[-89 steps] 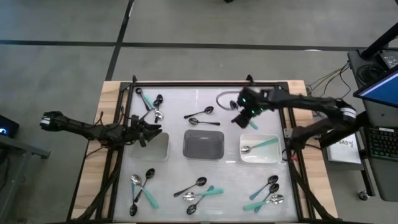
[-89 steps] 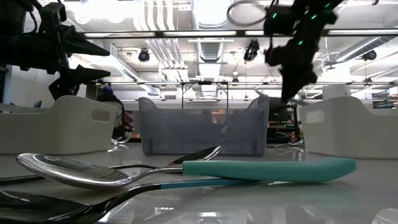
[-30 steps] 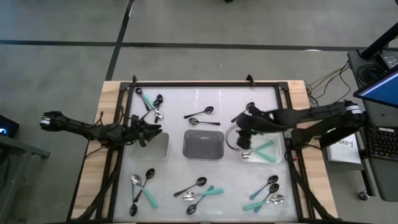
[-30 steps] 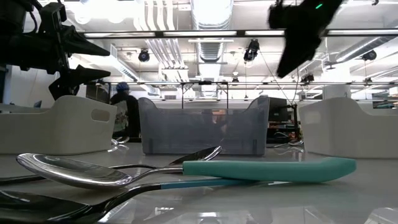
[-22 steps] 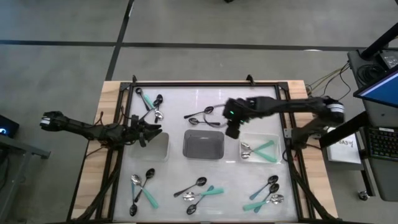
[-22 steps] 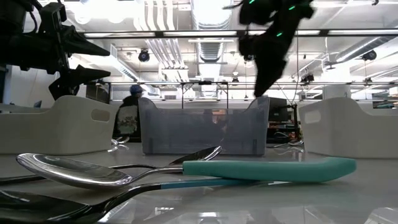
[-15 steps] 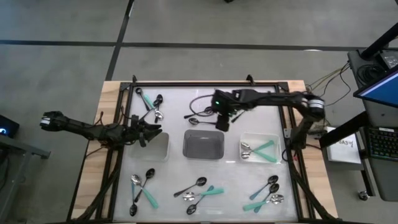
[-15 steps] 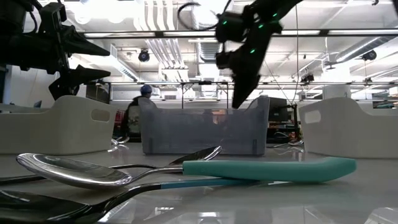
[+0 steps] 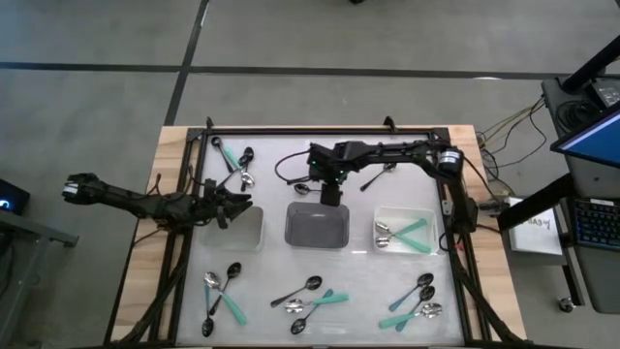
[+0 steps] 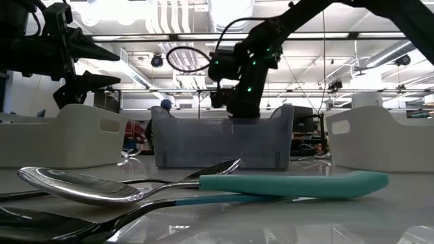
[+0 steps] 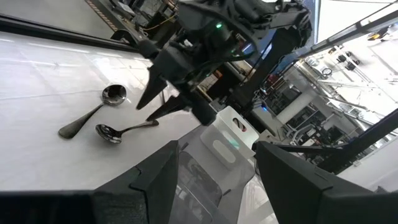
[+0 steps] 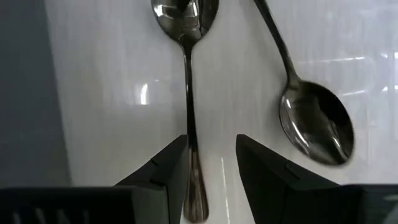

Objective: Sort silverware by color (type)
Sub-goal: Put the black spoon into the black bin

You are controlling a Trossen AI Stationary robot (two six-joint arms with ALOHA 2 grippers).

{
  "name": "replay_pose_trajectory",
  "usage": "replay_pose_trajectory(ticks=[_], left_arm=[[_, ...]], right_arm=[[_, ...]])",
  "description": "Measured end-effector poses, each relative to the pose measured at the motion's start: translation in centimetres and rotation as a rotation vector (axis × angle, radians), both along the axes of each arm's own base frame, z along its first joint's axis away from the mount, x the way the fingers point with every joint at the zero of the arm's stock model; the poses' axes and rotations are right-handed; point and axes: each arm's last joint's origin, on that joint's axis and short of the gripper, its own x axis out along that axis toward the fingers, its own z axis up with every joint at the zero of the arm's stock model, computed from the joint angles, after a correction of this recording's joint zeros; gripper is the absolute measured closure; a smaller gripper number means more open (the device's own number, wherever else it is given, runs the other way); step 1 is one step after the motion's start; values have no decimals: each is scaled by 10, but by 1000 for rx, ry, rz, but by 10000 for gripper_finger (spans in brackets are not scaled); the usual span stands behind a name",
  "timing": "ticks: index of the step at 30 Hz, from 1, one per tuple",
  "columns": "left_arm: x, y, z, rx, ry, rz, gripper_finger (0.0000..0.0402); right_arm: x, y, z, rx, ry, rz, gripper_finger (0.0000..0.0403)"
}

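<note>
Two dark shiny spoons lie flat on the white tabletop just beyond the grey tray point(image 9: 318, 225). My right gripper point(image 12: 211, 146) hangs open over them, fingers pointing down. The handle of one spoon point(image 12: 188, 118) runs between its fingers, close to one of them. The second spoon point(image 12: 314, 124) lies beside it. In the high view this gripper point(image 9: 329, 198) stands at the grey tray's far edge. My left gripper point(image 11: 217, 180) waits open above the left white tray point(image 9: 248, 226). The right white tray point(image 9: 426, 215) holds two silver spoons with mint-green handles.
More spoons lie in groups at the far left point(image 9: 233, 161), near left point(image 9: 221, 289), near middle point(image 9: 310, 296) and near right point(image 9: 417, 305). A black frame point(image 9: 320, 130) rims the table. In the low view, a silver and a mint spoon point(image 10: 291, 184) lie close to the camera.
My right gripper has left the right white tray and swept left toward the table's middle. It has come down over the two dark spoons beyond the grey tray. Its fingers have moved apart. The spoons have not moved.
</note>
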Motion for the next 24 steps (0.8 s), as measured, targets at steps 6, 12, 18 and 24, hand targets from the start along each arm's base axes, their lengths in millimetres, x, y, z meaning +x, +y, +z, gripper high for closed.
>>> replay_pose_trajectory(ticks=[6,12,18,24], left_arm=[[0,0,0,0,0,0,203],[0,0,0,0,0,0,203],[0,0,0,0,0,0,203],[0,0,0,0,0,0,203]], right_arm=[[10,-2,-9,44,-13,33,276],[11,-1,-10,82,-25,51,281],[10,0,-5,80,-29,56,292],[7,-1,6,61,-55,81,298]])
